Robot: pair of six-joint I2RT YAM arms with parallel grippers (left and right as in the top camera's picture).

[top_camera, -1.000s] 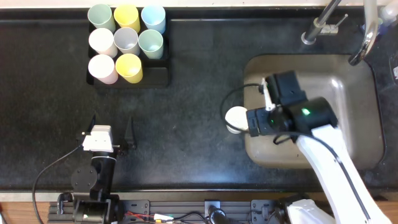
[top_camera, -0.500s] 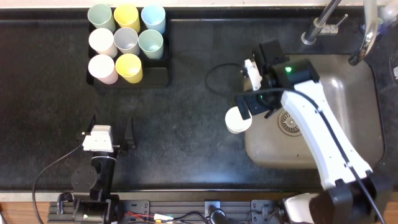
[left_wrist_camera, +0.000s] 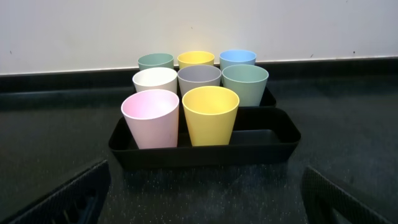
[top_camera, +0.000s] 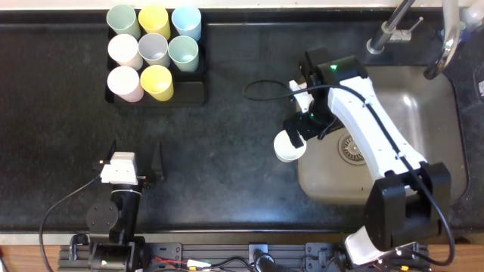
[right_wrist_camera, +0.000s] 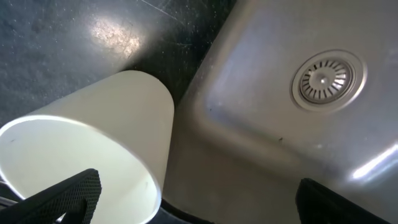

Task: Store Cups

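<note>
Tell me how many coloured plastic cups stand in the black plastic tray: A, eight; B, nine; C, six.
A: the black plastic tray holds eight coloured plastic cups, filling two rows of three and two places of the third, so one corner slot is bare.
</note>
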